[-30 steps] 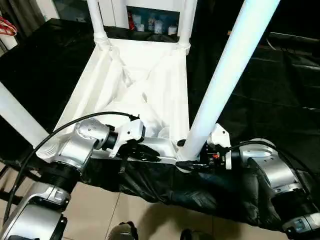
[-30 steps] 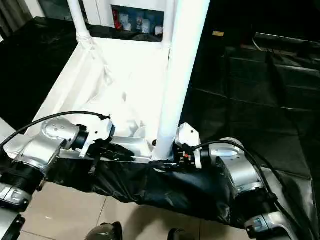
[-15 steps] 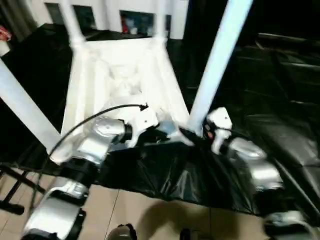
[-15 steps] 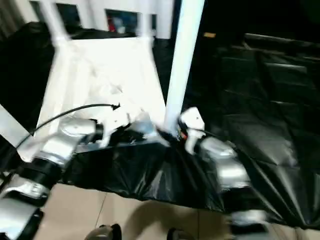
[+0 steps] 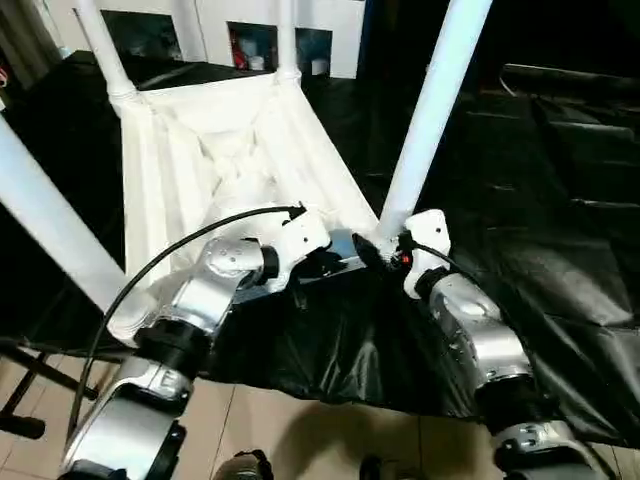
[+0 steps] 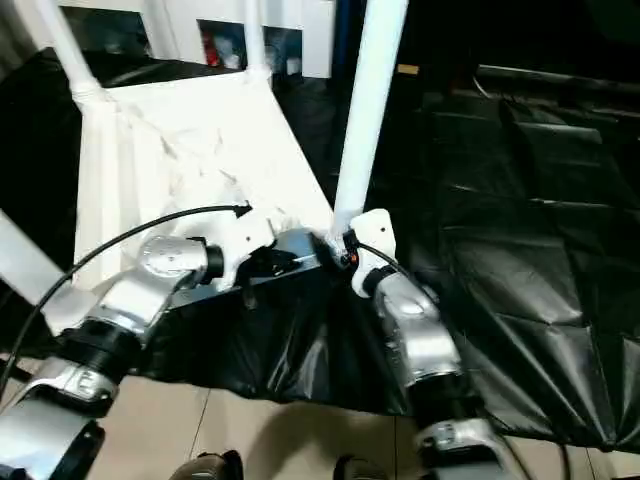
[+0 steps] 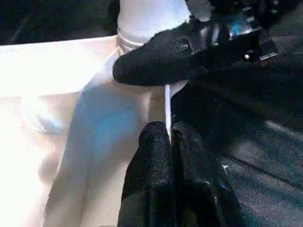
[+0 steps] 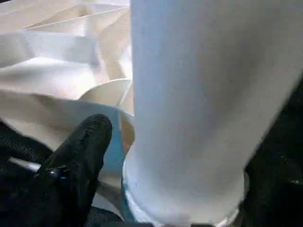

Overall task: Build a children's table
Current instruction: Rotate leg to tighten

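The children's table (image 5: pixel 240 160) lies upside down on a bench (image 5: pixel 560 200) draped in black sheeting, its ribbed underside up and its white legs rising from the corner sockets. At the table's nearest edge the left tool (image 7: pixel 170 137) is pinched closed on the thin white rim. Just beside it, at the near right corner, the right tool (image 5: pixel 385 250) stands with its black fingers (image 8: pixel 78 161) spread around the base of the leg (image 5: pixel 430 110). Beyond the table's far edge stands a white cabinet (image 5: pixel 250 30)
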### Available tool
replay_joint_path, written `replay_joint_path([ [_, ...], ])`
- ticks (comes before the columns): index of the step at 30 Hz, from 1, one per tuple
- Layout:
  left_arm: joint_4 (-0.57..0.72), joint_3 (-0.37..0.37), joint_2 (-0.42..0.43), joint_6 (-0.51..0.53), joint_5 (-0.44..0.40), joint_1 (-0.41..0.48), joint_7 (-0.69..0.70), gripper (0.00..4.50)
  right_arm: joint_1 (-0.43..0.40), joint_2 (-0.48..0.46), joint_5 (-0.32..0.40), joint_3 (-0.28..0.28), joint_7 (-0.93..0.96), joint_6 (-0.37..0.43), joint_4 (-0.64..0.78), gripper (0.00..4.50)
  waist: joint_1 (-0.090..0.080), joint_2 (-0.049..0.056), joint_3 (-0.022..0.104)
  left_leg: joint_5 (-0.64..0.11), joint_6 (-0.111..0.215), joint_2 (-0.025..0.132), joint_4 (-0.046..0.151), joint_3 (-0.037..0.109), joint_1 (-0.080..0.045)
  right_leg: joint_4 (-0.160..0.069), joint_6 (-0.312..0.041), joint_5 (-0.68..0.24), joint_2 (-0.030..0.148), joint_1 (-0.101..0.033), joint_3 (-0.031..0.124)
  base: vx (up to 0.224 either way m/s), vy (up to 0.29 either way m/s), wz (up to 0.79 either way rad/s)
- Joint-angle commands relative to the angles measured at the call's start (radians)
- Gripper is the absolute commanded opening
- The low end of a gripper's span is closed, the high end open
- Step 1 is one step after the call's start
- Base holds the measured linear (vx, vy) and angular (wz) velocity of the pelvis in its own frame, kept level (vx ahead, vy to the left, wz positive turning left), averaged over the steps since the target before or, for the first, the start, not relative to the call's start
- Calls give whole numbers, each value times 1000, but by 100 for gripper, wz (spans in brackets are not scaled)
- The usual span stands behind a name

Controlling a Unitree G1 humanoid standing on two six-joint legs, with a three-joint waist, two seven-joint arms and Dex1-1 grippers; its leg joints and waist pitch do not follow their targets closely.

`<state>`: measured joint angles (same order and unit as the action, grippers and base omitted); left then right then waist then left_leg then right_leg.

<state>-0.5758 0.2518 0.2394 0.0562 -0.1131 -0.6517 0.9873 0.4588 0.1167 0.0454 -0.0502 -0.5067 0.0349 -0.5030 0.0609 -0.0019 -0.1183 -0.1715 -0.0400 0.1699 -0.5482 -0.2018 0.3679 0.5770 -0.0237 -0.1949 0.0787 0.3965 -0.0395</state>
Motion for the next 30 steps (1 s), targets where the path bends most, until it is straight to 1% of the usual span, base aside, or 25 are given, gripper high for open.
replay_joint_path([
  [1, 13, 95, -25, -28, 20, 34, 105, 0, -17, -5, -11, -144, -151, 26, -36, 387, 4, 4, 47, -272, 38, 68, 77, 32, -14, -68, -201, -183, 81, -26, 51, 64, -27, 1],
  [2, 16, 96, -17, -32, 24, 37, 123, 0, -15, 7, -6, -146, -174, 22, -35, 387, 4, 2, 50, -243, 48, 67, 72, 31, -11, -63, -210, -143, 81, -31, 50, 64, -27, 1],
  [3, 21, 99, -3, -32, 27, 41, 148, 0, -13, 28, -4, -150, -213, 14, -34, 387, 5, 2, 56, -169, 72, 64, 64, 26, -10, -50, -230, -27, 77, -35, 49, 75, -36, 1],
  [4, 22, 101, 9, -36, 29, 43, 168, 0, -10, 47, -5, -154, -248, 4, -35, 387, 5, 2, 61, -101, 103, 60, 56, 25, -6, -36, -255, 95, 74, -43, 45, 69, -40, 1],
  [5, 11, 98, 35, -47, 30, 41, 203, 0, -6, 91, 7, -159, -351, -9, -29, 387, 6, -2, 62, -55, 134, 57, 49, 22, -4, -28, -273, 189, 71, -46, 43, 69, -40, 1],
  [7, 4, 93, 49, -54, 36, 38, 228, 0, -5, 119, 16, -163, -420, -14, -20, 387, 10, 0, 63, -38, 159, 58, 45, 20, -3, -23, -285, 233, 69, -49, 39, 26, -19, 1],
  [8, 4, 89, 56, -56, 41, 37, 243, 0, -5, 131, 19, -165, -450, -16, -16, 387, 13, 2, 63, -32, 174, 61, 43, 19, -3, -21, -292, 241, 70, -48, 36, 0, 0, 0],
  [9, 4, 89, 56, -56, 41, 37, 243, 0, -5, 131, 19, -165, -450, -16, -16, 387, 14, 2, 64, -33, 179, 62, 42, 19, -4, -20, -295, 237, 69, -48, 35, 0, 0, 0],
  [10, 3, 82, 74, -58, 55, 33, 279, 0, -10, 165, 35, -174, -524, -16, 5, 387, 20, -2, 61, -51, 176, 65, 44, 20, -6, -25, -296, 177, 70, -48, 33, 0, 0, 0],
  [11, 2, 78, 83, -59, 60, 31, 293, 0, -13, 179, 44, -178, -556, -16, 15, 387, 24, 1, 58, -78, 167, 68, 47, 20, -8, -30, -291, 108, 70, -45, 33, 0, 0, 0],
  [12, 2, 78, 83, -59, 60, 31, 293, 0, -13, 179, 44, -178, -556, -16, 15, 387, 26, 2, 56, -94, 159, 69, 49, 21, -9, -33, -288, 68, 71, -44, 33, 0, 0, 0],
  [13, 0, 73, 94, -64, 68, 28, 311, 0, -15, 200, 57, -184, -600, -17, 26, 387, 28, 3, 56, -108, 150, 71, 50, 21, -11, -35, -286, 36, 72, -43, 34, 0, 0, 0],
  [14, -5, 69, 104, -70, 75, 25, 325, 0, -18, 220, 67, -191, -643, -21, 35, 387, 30, 3, 55, -140, 127, 75, 55, 21, -15, -41, -283, -32, 72, -39, 35, 0, 0, 0],
  [15, -5, 69, 104, -70, 75, 25, 325, 0, -18, 220, 67, -191, -643, -21, 35, 387, 31, 3, 53, -150, 119, 75, 56, 22, -16, -42, -282, -48, 72, -38, 36, 0, 0, 0],
  [17, -2, 66, 133, -72, 100, 23, 393, 0, -26, 266, 77, -210, -739, -32, 56, 387, 31, 4, 54, -162, 104, 75, 58, 22, -16, -42, -280, -65, 72, -38, 36, 0, 0, 0],
  [18, 0, 67, 135, -72, 102, 24, 400, 0, -27, 269, 77, -211, -746, -33, 58, 363, 32, 4, 56, -159, 103, 74, 56, 22, -18, -40, -280, -52, 71, -38, 36, 0, 0, 0],
  [19, 8, 69, 147, -65, 109, 27, 427, 0, -29, 282, 75, -219, -772, -40, 63, 363, 32, 3, 57, -152, 107, 74, 55, 21, -18, -38, -281, -37, 71, -38, 37, 0, 0, 0],
  [20, 13, 71, 158, -60, 112, 29, 451, 0, -30, 290, 67, -226, -791, -49, 64, 356, 32, 5, 58, -136, 114, 73, 54, 21, -16, -35, -288, -7, 71, -38, 37, 0, 0, 0],
  [22, 15, 73, 163, -60, 113, 31, 460, 0, -31, 293, 65, -228, -797, -52, 65, 350, 33, 3, 61, -107, 129, 72, 49, 21, -12, -30, -299, 39, 73, -40, 36, 0, 0, 0],
  [23, 14, 73, 167, -60, 113, 30, 466, 0, -31, 296, 62, -231, -801, -54, 64, 337, 33, 3, 61, -105, 131, 71, 48, 20, -12, -29, -300, 44, 74, -40, 36, 0, 0, 0],
  [24, 12, 75, 176, -61, 113, 30, 479, 0, -31, 300, 54, -238, -808, -57, 64, 313, 33, 3, 62, -103, 133, 71, 48, 21, -11, -29, -302, 42, 75, -42, 36, 0, 0, 0],
  [26, 9, 74, 180, -62, 113, 29, 486, 0, -31, 302, 55, -242, -812, -56, 65, 308, 34, 2, 62, -106, 132, 71, 47, 21, -10, -30, -301, 25, 76, -43, 36, 0, 0, 0],
  [27, -2, 70, 178, -70, 108, 25, 471, 0, -37, 294, 58, -247, -809, -47, 73, 308, 33, 0, 63, -112, 129, 71, 47, 21, -10, -31, -299, 12, 76, -43, 36, 0, 0, 0],
  [28, -2, 70, 178, -70, 108, 25, 471, 0, -37, 294, 58, -247, -809, -47, 73, 291, 34, 0, 62, -116, 128, 71, 48, 21, -10, -32, -298, 3, 76, -42, 36, 0, 0, 0],
  [30, -15, 67, 168, -74, 106, 19, 443, 0, -48, 281, 68, -248, -803, -32, 84, 279, 35, -1, 62, -125, 122, 71, 48, 22, -10, -33, -291, -24, 75, -41, 37, 0, 0, 0],
])
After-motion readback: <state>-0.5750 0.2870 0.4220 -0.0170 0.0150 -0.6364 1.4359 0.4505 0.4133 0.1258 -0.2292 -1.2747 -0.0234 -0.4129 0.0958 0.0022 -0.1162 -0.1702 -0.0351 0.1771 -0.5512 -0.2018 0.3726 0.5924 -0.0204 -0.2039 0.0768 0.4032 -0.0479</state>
